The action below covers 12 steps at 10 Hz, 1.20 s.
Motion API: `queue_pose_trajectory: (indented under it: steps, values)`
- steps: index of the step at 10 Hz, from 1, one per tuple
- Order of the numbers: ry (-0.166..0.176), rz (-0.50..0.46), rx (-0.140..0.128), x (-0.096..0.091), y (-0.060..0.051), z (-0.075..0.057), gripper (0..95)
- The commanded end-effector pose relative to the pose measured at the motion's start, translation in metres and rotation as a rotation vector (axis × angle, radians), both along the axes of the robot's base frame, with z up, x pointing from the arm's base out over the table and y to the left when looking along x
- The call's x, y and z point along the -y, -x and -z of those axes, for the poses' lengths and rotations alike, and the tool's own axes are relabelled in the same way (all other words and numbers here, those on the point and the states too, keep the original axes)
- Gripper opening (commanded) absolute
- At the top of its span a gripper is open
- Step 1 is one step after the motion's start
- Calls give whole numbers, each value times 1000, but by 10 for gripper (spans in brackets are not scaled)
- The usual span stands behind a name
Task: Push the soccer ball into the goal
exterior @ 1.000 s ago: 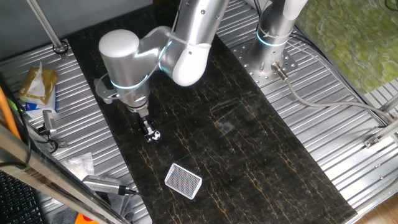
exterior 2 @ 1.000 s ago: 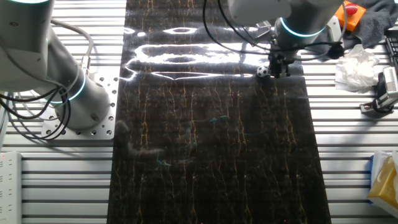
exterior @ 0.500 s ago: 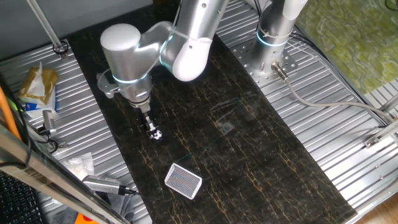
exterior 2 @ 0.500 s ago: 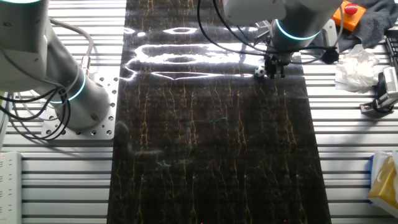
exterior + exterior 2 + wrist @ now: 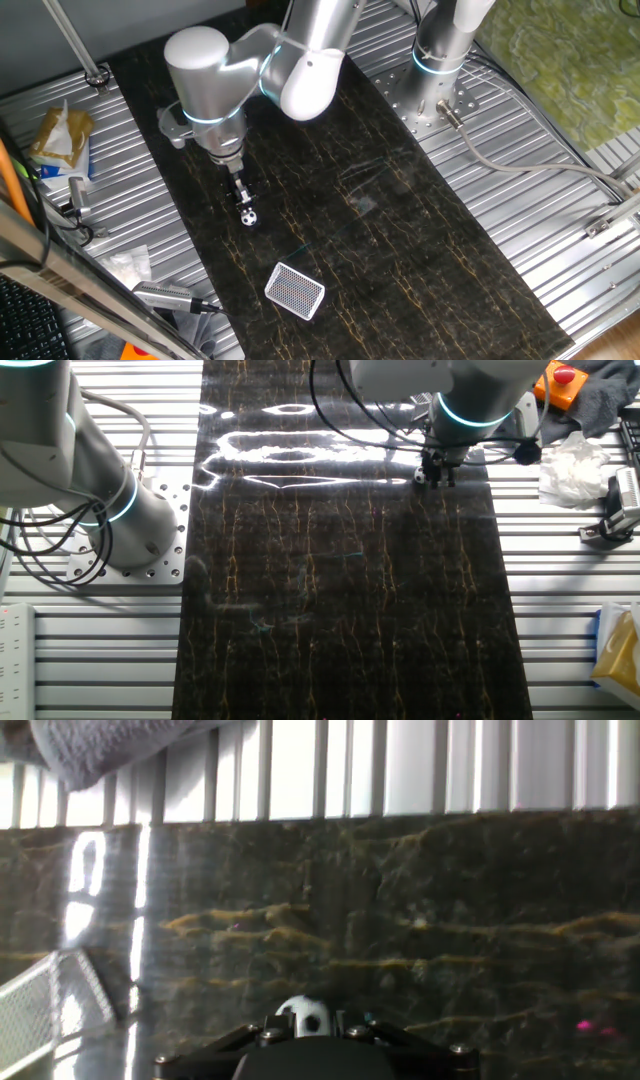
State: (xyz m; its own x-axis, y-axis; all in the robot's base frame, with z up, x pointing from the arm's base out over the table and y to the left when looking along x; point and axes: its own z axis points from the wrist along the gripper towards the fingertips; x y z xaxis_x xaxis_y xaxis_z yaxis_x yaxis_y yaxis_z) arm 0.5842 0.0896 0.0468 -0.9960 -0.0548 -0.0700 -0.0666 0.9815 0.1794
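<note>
The soccer ball is a tiny white ball with black patches on the dark marbled mat. My gripper points down with its narrow tip shut, right behind the ball and touching or almost touching it. The goal, a flat white frame with dark netting, lies on the mat nearer the front, a short way beyond the ball. In the other fixed view the gripper stands next to the ball and the goal is partly hidden behind the arm. In the hand view the ball sits just ahead of the gripper, with the goal at lower left.
The mat is bounded by ribbed metal table. A second arm's base stands at the back right. Bags and tools lie off the mat's left edge. A grey cloth shows at the hand view's top left.
The arm has shifted a little toward the back of the mat, bringing the tip in line behind the ball. The ball has hardly moved. The goal has not moved.
</note>
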Motion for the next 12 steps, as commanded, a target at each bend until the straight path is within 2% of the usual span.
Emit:
queue_pose_trajectory:
  steps: [1,4,7,9,12]
  values:
    - [-13,-18,-13,7,-17,-3,190]
    - [-29,-10,-13,9,-32,-1,190]
    - [-32,5,-23,4,-38,7,190]
    - [-36,4,-24,2,-36,12,190]
    - [-45,15,-24,-3,-27,19,190]
